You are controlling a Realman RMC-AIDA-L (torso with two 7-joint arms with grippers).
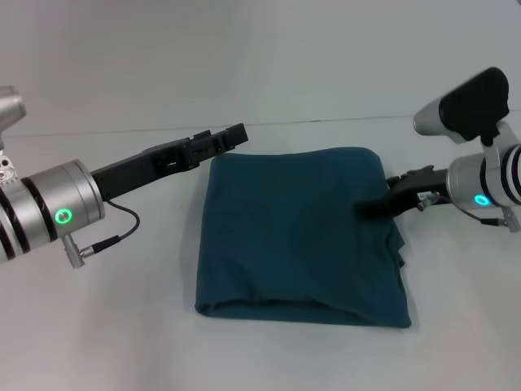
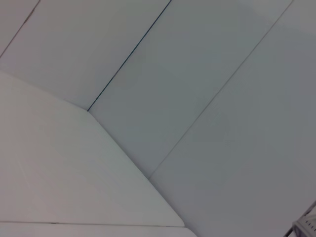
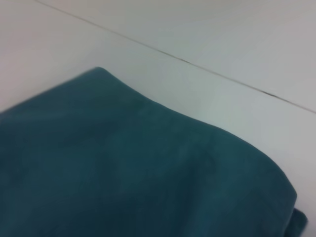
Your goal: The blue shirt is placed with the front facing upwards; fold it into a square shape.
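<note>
We are seeing two robot arms against a pale surface. The left arm (image 1: 49, 213), entering at nine o'clock, is showing a brushed silver cylinder with black bands and a glowing green ring light (image 1: 63, 217). A thin black cable (image 1: 114, 232) is looping from a small silver plug beneath it. A flat black gripper (image 1: 216, 140) is extending toward two o'clock. The right arm (image 1: 488, 183), entering at three o'clock, is wearing silver and black bands, a cyan ring light (image 1: 482, 199), a black-capped silver housing (image 1: 464, 106), and a black gripper (image 1: 383, 199).
</note>
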